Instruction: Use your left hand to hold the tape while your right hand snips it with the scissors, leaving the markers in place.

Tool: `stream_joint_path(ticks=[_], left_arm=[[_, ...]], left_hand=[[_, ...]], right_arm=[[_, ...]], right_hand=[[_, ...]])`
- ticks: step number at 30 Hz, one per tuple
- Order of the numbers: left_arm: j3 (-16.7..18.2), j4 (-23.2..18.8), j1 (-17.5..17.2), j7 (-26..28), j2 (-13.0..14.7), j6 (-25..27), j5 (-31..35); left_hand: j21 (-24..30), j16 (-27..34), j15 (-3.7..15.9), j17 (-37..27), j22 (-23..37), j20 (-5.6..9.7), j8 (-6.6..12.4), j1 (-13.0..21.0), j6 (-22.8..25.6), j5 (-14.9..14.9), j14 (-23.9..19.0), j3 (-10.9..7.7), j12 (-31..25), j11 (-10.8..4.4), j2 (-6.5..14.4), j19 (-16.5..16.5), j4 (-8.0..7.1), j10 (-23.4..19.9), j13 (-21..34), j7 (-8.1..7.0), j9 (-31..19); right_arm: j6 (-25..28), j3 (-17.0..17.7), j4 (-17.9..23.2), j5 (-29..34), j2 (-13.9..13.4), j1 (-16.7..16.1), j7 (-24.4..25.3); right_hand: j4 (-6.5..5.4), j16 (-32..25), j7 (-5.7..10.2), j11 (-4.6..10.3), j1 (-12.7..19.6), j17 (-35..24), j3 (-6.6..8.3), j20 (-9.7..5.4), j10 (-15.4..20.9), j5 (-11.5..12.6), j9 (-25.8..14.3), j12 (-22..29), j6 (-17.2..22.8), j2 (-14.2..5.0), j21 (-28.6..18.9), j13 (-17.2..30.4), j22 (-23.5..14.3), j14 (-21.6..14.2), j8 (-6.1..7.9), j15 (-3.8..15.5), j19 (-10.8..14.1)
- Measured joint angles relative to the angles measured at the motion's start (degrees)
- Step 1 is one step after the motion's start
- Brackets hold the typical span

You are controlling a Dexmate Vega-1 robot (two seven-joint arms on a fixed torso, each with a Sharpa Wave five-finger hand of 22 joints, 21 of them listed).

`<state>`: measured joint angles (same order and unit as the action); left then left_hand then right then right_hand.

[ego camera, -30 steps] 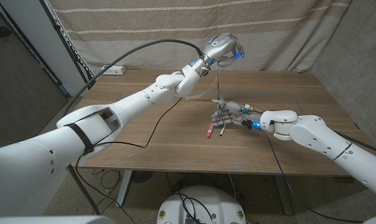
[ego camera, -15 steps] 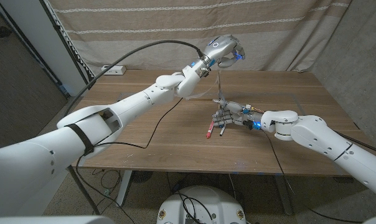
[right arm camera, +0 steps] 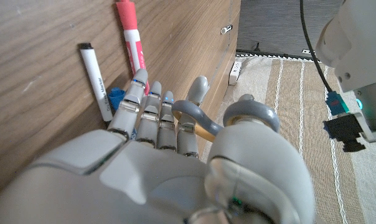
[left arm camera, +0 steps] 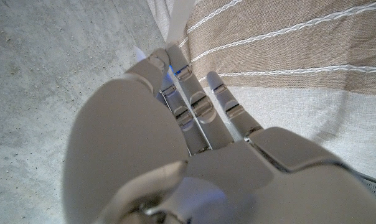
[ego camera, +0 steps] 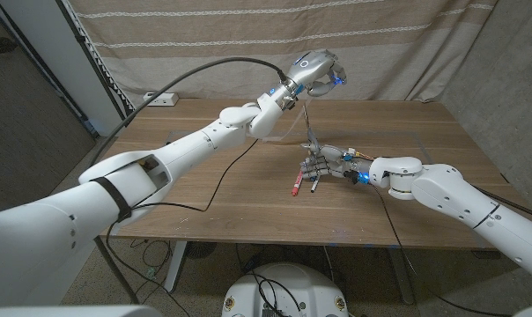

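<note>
A: Status on the tape?

B: Left hand is raised high above the table, fingers closed on the tape. A thin strip of tape runs down from it. Presumably held high to keep the strip taut for cutting.

A: Right hand?

B: Right hand is low, just above the markers, to the right of the strip's lower end. Wrist view shows its fingers through the grey scissors loops, so it grips them. Can't tell whether the blades are open; they're hidden.

A: Markers OK?

B: Red marker and black-capped marker lie side by side on the table under the right hand. Cutting well above them should avoid nudging them.

A: Cut done?

B: Strip looks unbroken, so I'd say not yet.
</note>
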<state>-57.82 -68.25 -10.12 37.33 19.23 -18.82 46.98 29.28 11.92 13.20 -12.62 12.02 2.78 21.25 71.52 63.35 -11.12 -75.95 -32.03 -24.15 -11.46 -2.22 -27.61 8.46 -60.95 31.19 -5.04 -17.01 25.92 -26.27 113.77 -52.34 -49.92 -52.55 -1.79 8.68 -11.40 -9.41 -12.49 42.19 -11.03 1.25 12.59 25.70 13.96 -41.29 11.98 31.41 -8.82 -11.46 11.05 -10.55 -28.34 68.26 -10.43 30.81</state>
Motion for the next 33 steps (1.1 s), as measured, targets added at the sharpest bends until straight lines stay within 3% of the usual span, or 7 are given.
stream_joint_path(ticks=[15, 33], left_arm=[[1.5, -1.6, -1.3, -1.3, 0.9, 0.2, -1.5], [2.7, -2.6, -2.3, -2.5, 1.2, 0.0, -2.4]], left_hand=[[0.0, -0.1, 0.0, -1.0, 0.0, 0.0, 0.0, 0.0, 0.0, 0.0, 0.0, 0.0, -0.2, 0.01, 0.0, 0.0, 0.0, 0.0, 0.0, 0.0, 0.0], [0.4, 0.1, 0.0, -1.0, 0.0, 0.0, 0.15, 0.0, 0.0, 0.0, 0.0, 0.0, -0.2, 0.02, 0.0, 0.0, 0.0, 0.0, 0.0, 0.0, 0.0]], right_arm=[[0.0, 0.0, 0.8, 0.0, -0.1, -0.3, 0.5], [0.0, 0.1, 1.2, -0.1, -0.2, -0.5, 0.9]], right_hand=[[-0.19, 0.0, -0.08, 0.31, 0.8, 0.0, 0.65, 0.0, 0.3, -1.3, 0.0, 0.0, 0.6, -0.26, 0.0, 0.0, 0.0, -0.3, 0.34, 0.31, 0.0], [-0.13, 0.0, -0.23, 0.82, 3.0, 0.0, 2.98, 0.0, 1.0, -2.3, 0.1, 0.0, 2.1, -1.05, 0.0, 0.0, 0.0, -0.9, 0.82, 0.3, 0.0]])
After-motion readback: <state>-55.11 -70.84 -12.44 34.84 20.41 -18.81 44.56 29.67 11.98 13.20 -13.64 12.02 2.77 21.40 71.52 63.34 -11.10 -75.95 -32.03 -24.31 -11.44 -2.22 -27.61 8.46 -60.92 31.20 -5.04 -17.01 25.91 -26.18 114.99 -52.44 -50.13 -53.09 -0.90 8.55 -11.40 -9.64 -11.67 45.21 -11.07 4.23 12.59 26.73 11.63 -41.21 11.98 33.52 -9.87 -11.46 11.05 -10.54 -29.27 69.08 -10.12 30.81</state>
